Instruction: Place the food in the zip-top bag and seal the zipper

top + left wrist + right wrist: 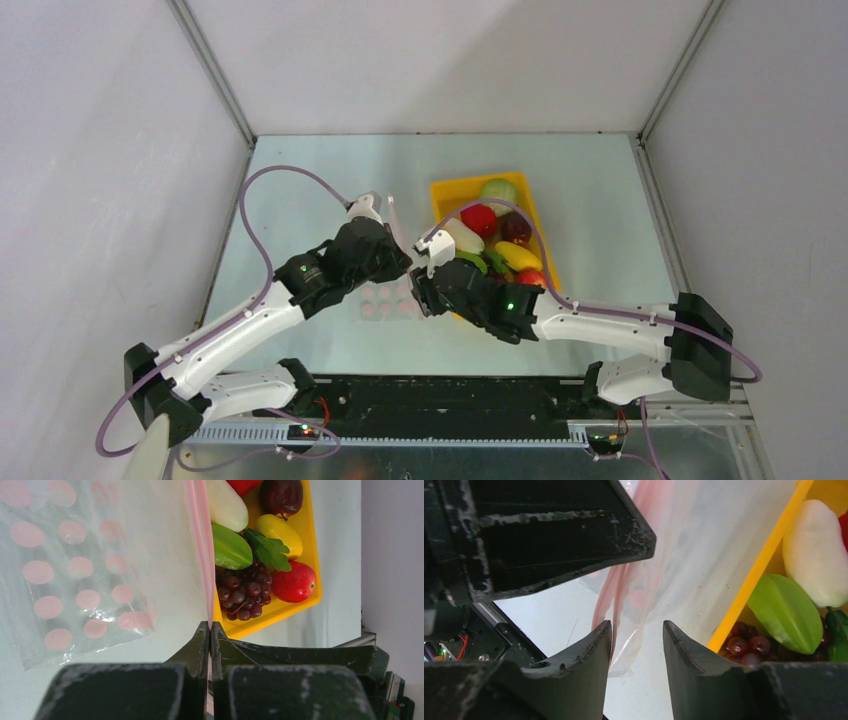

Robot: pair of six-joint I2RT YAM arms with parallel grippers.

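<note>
Overhead, beside yellow tray [470, 179]: left gripper [400, 262] and right gripper [425, 272] nose to nose at zip-top bag [385, 305]; food [480, 218] unbagged, in tray. Left wrist: clenched on zipper [199, 540], holding mouth up. Right wrist: parted astride bag film, likely to spread it.

A: What closes the space in?
B: Plain pale grey walls: a back wall [440, 60], a left wall [100, 200] and a right wall [760, 180]. They meet at two slim metal posts [215, 75] that slant up from the far corners.
A: And below?
B: A smooth, pale green worktop [300, 180] with a soft sheen. The light is even and the shadows are faint. Along its near edge runs a black rail [450, 395], then a slotted metal strip [440, 432].
</note>
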